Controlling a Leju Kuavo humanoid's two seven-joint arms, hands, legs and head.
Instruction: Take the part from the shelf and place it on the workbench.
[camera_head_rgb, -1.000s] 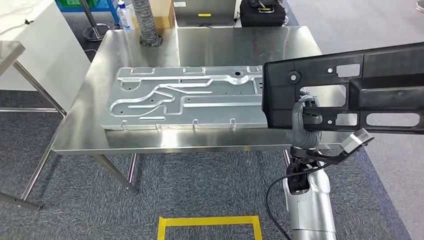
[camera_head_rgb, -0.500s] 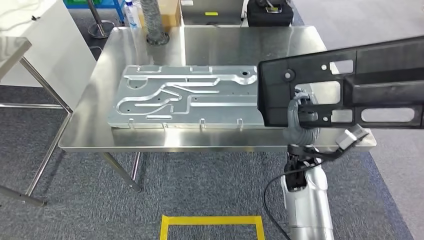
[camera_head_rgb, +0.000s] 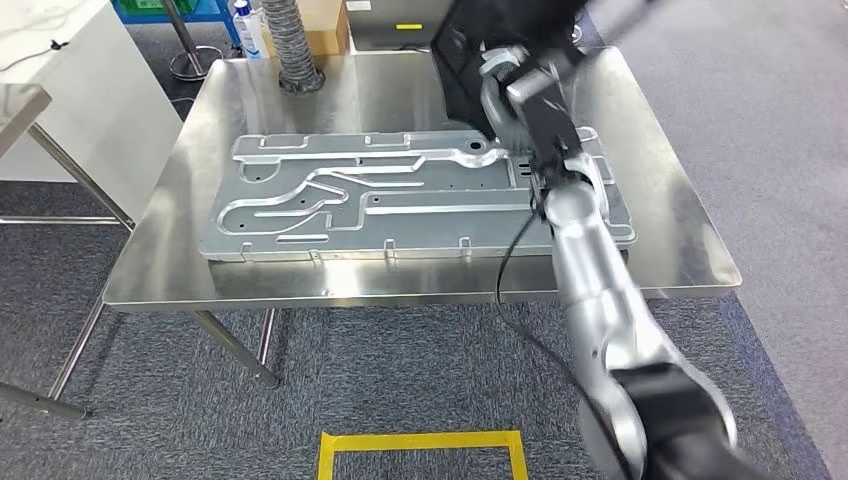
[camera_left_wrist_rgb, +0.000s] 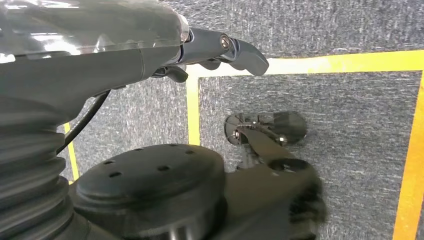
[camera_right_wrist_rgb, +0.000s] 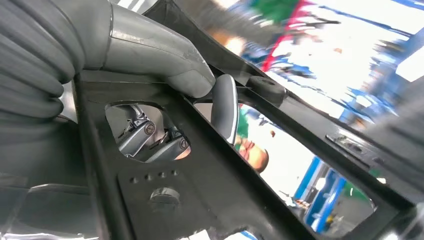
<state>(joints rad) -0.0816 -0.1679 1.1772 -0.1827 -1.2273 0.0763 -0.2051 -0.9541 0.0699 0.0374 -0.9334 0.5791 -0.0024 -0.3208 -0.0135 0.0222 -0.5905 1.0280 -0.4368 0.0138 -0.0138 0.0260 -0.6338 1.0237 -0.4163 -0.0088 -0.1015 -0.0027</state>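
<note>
The right hand (camera_head_rgb: 503, 82), arm stretched far out over the workbench (camera_head_rgb: 660, 130), grips the black part (camera_head_rgb: 470, 50).

Silver right arm (camera_head_rgb: 585, 270) (black cable alongside), grey ribbed cover.

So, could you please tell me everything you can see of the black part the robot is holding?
The black part is a flat, matte, plastic-looking frame with large cut-out windows, small holes and a round boss. The right robot hand grips it, thumb on one face, fingers showing through a cut-out. In the head view it is raised, blurred, above the workbench's far side.
</note>
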